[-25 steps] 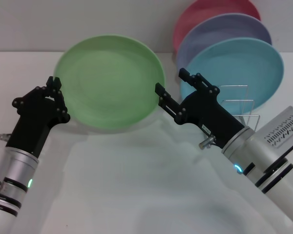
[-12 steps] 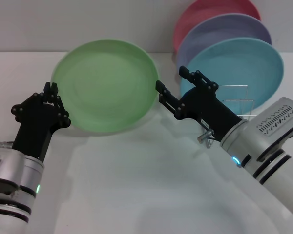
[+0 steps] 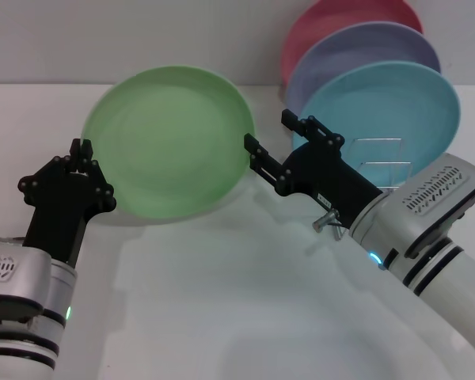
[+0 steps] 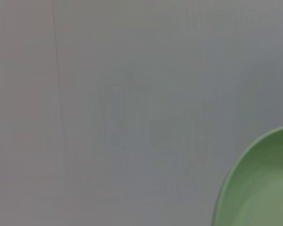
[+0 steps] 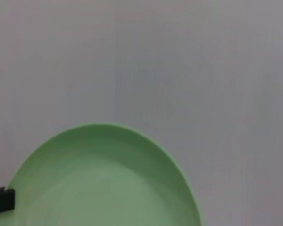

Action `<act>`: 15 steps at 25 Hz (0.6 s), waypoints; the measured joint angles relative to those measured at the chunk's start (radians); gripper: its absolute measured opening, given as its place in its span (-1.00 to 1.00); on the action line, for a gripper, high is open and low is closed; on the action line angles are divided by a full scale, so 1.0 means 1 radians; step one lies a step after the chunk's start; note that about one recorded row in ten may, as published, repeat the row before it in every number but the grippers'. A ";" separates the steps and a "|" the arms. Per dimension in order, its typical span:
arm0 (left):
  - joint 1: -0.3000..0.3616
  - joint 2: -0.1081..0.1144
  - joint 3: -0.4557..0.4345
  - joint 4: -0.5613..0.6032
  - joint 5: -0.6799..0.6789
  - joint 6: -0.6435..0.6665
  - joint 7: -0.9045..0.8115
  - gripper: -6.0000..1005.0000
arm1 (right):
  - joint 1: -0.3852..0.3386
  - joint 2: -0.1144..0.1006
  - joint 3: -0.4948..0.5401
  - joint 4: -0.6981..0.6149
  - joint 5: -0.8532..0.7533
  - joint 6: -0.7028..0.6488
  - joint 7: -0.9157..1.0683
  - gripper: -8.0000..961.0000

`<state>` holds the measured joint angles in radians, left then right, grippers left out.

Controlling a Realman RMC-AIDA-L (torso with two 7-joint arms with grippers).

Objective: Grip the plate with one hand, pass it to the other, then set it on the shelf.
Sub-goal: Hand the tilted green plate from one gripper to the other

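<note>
The plate (image 3: pixel 170 141) is clamped at its left rim by the left gripper (image 3: pixel 81 156) and held tilted above the table, left of the shelf (image 3: pixel 384 170). Since a second ago the spread right gripper (image 3: pixel 271 146) has been brought to the right rim, so the handover is judged imminent. The plate is seen as round, light green, matte and shallow-rimmed.

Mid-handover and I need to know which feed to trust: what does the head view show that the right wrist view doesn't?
Only the head view shows both arms: the left end effector shut on the green plate at its left rim, and the right end effector open at the opposite rim. It also shows the wire shelf and the blue plate, lavender plate and pink plate behind.

Only the right wrist view shows the green plate's face close up against a plain wall.

Both show the green plate held up.
</note>
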<state>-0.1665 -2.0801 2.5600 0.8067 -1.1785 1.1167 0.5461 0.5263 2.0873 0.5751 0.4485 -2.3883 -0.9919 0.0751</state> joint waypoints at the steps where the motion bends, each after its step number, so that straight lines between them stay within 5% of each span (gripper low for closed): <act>1: 0.002 0.000 0.002 0.002 0.000 0.004 0.001 -0.93 | 0.001 0.000 0.000 0.000 0.000 0.006 0.000 0.42; 15: 0.034 0.000 0.035 0.050 -0.013 0.041 0.079 -0.93 | 0.024 0.002 -0.001 0.002 0.003 0.041 0.000 0.42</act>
<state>-0.1325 -2.0800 2.5953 0.8571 -1.1912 1.1581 0.6256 0.5505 2.0893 0.5737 0.4505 -2.3853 -0.9511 0.0752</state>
